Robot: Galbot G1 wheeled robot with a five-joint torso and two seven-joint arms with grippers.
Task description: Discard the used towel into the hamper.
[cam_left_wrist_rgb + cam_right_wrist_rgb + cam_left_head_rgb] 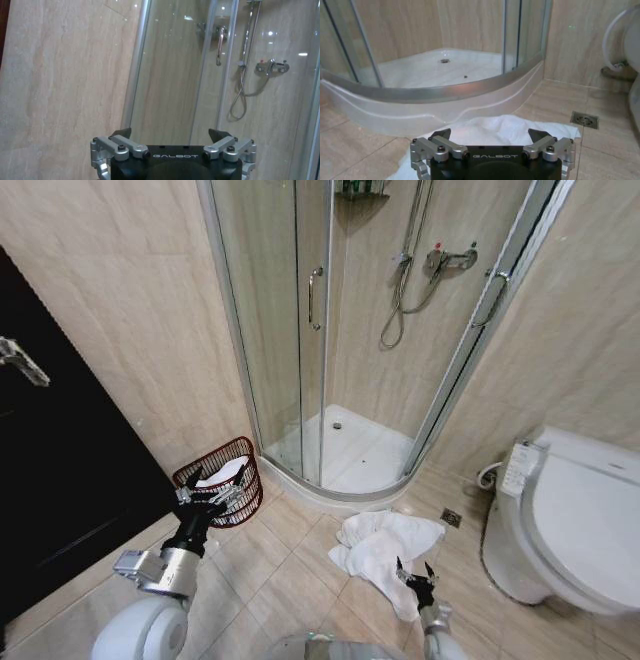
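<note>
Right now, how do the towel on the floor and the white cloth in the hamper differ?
The towel lies spread and crumpled on the floor tiles before the shower; the white cloth sits bunched inside the hamper by the wall. The towel looks larger. The right end effector is over the towel; the left end effector is at the hamper's rim. Both are white.

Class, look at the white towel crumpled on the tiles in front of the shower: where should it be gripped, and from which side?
Probably from above, on a raised fold. The towel lies bunched on the floor tiles, its humped middle offering cloth to pinch, whereas flat edges would not. The right end effector, open, hovers over its near end, so a straight descent suits. The left end effector, open, is by the hamper.
</note>
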